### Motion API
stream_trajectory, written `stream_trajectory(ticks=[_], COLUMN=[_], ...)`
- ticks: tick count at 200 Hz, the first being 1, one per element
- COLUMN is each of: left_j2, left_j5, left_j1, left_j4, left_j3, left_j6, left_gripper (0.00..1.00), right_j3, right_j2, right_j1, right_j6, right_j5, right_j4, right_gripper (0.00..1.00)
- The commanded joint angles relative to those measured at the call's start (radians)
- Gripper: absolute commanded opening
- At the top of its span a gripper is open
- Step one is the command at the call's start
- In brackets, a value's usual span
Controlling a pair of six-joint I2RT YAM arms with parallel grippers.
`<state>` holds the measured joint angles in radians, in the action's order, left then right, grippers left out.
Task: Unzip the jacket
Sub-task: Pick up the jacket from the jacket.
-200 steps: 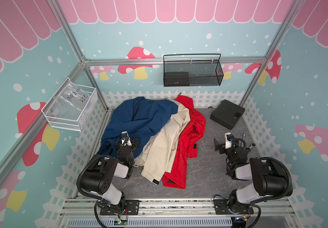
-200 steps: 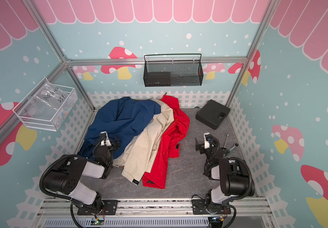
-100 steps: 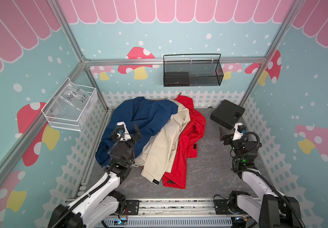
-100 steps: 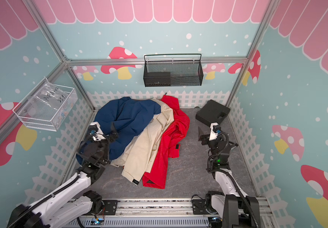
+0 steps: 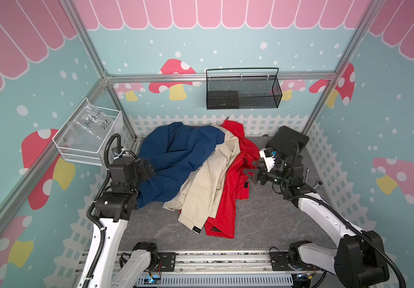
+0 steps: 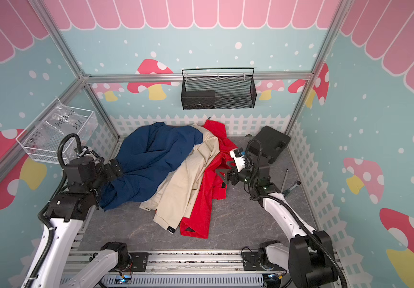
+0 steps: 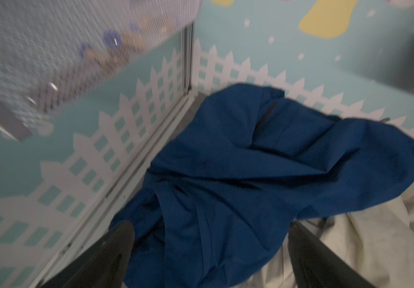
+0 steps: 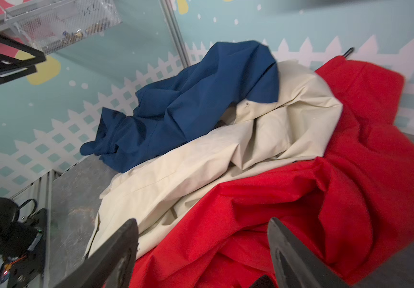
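Lying in a floppy heap on the gray tabletop [image 5: 263, 224], the jacket [image 5: 201, 179] is showing blue, cream and red parts, its hem nearest. It is looking soft, thin and light, so it is probably going to bunch and slide when pulled. The left end effector [image 7: 208, 232] is hanging wide open over the blue side; the right end effector [image 8: 202, 224] is gaping wide at the red edge. Neither is holding anything. The main zipper is hiding in folds; pinching cloth beside it, probably near the far fence [image 5: 201, 122], is seeming wise.
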<state>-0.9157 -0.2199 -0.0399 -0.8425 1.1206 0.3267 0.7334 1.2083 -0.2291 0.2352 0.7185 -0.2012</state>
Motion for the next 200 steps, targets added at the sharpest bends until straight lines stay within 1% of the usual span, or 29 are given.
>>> stream_trajectory(ticks=[1,16,44,51,68,84,116,161,174,200], left_j2=[-0.022,-0.031,-0.095,-0.111,-0.144,-0.167,-0.226,-0.276,-0.279,-0.287], left_j5=[0.216,0.255,0.454,0.492,0.536,0.556,0.583,0.617,0.635,0.615], left_j1=[-0.086,-0.154,-0.298,-0.325,-0.368,-0.385,-0.384,-0.385,-0.385,-0.385], left_j4=[-0.262,-0.257,-0.215,-0.203,-0.167,-0.123,-0.043,0.004,0.014,0.016], left_j3=[-0.018,-0.046,-0.096,-0.112,-0.144,-0.173,-0.211,-0.236,-0.246,-0.258], left_j6=[0.077,0.085,0.064,0.063,0.067,0.078,0.074,0.059,0.057,0.067], left_gripper=[0.98,0.98,0.97,0.97,0.94,0.92,0.87,0.76,0.75,0.73], right_j3=[0.026,0.038,0.053,0.059,0.077,0.101,0.148,0.172,0.191,0.213], right_j2=[0.023,0.047,0.076,0.085,0.109,0.135,0.186,0.208,0.219,0.223], right_j1=[-0.018,-0.025,-0.037,-0.039,-0.050,-0.061,-0.079,-0.091,-0.092,-0.092], right_j6=[-0.028,-0.019,-0.018,-0.020,-0.027,-0.033,-0.017,-0.033,-0.043,-0.057], right_j5=[0.046,0.058,0.079,0.091,0.115,0.123,0.157,0.125,0.123,0.108], right_j4=[0.066,0.070,0.078,0.084,0.105,0.136,0.164,0.188,0.211,0.227], right_gripper=[0.83,0.82,0.82,0.82,0.81,0.80,0.78,0.81,0.81,0.81])
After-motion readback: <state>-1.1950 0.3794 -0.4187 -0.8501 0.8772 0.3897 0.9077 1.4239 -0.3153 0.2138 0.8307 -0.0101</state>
